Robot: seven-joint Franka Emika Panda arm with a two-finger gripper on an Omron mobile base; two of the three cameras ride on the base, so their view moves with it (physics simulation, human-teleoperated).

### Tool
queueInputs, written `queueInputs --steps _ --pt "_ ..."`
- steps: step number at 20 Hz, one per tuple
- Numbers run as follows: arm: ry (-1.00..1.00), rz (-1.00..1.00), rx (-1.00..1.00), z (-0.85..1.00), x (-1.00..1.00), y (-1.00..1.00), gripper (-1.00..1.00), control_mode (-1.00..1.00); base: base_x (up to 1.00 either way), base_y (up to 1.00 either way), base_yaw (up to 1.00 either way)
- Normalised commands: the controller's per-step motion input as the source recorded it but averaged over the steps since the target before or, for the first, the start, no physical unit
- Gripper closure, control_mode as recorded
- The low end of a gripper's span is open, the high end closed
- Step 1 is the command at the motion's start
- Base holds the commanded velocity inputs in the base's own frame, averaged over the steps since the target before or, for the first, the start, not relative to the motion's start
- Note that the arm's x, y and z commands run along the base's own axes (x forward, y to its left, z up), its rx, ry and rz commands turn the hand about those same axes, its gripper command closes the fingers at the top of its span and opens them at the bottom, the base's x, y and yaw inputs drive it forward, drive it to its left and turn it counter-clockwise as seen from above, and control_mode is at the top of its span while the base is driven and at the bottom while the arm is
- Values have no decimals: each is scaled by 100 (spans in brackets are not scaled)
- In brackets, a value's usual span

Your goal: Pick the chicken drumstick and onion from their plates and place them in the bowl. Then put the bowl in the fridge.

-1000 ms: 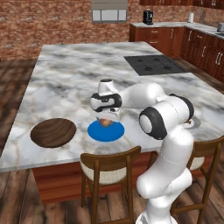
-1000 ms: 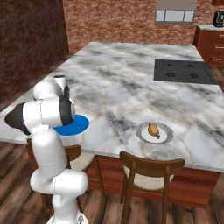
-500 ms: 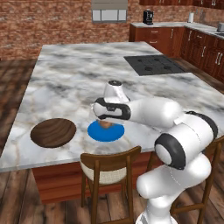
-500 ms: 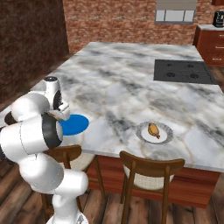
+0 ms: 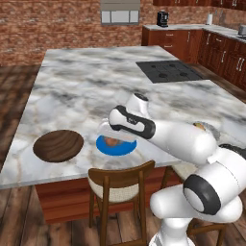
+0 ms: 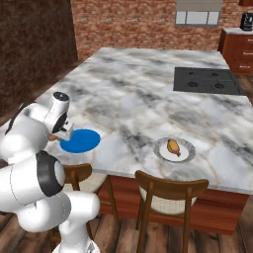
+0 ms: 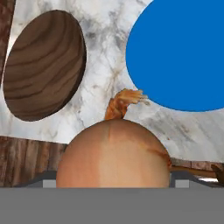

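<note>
Hand view, hand (image 7: 113,186) pinching onion (image 7: 113,154), blue plate (image 7: 179,57) and wooden bowl (image 7: 43,65) below, wooden chair (image 5: 120,185) beside counter (image 5: 86,91)

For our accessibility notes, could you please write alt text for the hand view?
A reddish-brown onion, gripped in the hand, looms at lower middle, lifted clear of the empty blue plate at upper right. A wooden bowl lies at upper left on the marble counter.
</note>
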Motion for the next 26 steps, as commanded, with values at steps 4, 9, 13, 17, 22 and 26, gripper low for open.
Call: queueInputs --steps 4,9,13,17,22,26 --pt "0 34 -1 31 -6 57 100 -100 0 0 0" --pt "0 23 -10 34 0 52 100 -100 0 0 0" --pt "-1 13 -17 16 2 48 100 -100 0 0 0" --pt "-3 3 -10 -6 13 49 100 -100 0 0 0" --pt "0 0 -8 -14 24 43 100 -100 0 0 0" --pt "0 0 -2 -27 24 26 100 -100 0 0 0"
